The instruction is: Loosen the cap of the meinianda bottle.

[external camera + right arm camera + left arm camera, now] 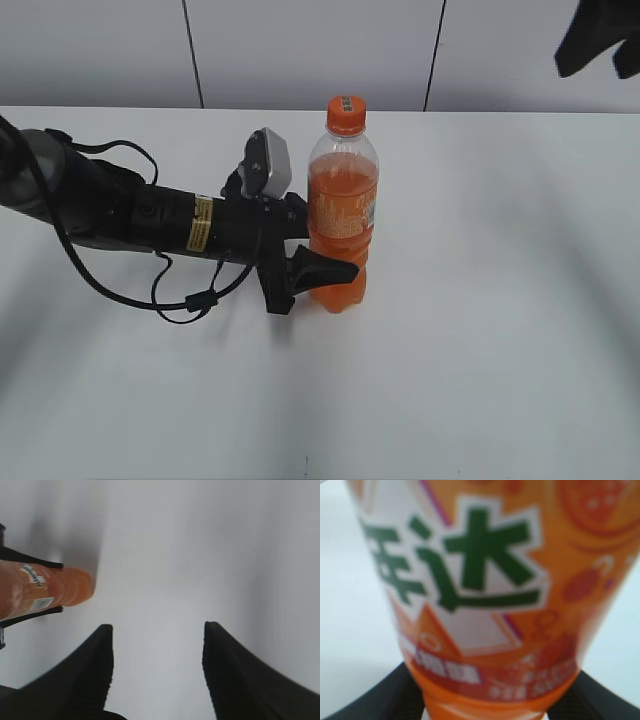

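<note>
Black fingers of the left hand are closed around the waisted lower body of the meinianda bottle, standing upright mid-worktop. Its orange cap is seated on top. Farther right, the right hand is held wide, empty.

Bottle: the meinianda bottle stands upright on the table, near its middle.
Cap: the cap sits on top.
Left gripper: reaches from the left, jaws around the bottle's lower body.
Right gripper: above bare table, well apart.
</note>
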Available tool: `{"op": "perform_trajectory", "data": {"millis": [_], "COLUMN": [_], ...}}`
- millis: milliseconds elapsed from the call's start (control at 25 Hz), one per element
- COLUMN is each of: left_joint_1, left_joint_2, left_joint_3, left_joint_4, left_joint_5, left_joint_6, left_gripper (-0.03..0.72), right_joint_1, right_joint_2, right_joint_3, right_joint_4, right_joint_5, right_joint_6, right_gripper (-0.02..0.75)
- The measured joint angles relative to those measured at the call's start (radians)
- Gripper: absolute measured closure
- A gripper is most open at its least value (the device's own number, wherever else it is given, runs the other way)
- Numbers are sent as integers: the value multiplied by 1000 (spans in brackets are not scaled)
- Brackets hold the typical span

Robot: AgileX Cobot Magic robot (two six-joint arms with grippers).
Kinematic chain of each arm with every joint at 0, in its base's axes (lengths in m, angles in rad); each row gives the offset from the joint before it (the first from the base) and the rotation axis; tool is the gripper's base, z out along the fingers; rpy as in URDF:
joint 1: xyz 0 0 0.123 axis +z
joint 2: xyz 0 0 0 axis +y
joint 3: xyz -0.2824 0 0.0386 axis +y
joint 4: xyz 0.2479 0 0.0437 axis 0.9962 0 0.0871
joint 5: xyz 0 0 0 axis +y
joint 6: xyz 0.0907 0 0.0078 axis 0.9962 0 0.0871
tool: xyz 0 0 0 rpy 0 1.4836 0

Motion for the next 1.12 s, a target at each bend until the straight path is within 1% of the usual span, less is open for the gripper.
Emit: {"op": "perform_trajectory", "data": {"millis": [400,680,880,1120], "left_joint_1": [0,0,0,0], "left_joint_2": [0,0,0,0], "left_joint_3": [0,0,0,0], "left_joint_4": [8,9,10,11], "left_joint_5": [-5,-7,-7,-8], "left_joint_6": [0,0,0,0], "left_gripper": [278,278,278,278], "right_joint_1": [223,333,378,382], "right_joint_2": [91,174,232,257], "right_joint_3": [-107,-219,-268,-268], "right_joint_4": [34,67,72,55], "right_joint_5": [0,0,0,1], "right_joint_6": [11,11,8,8], "right_gripper": [321,321,321,321]}}
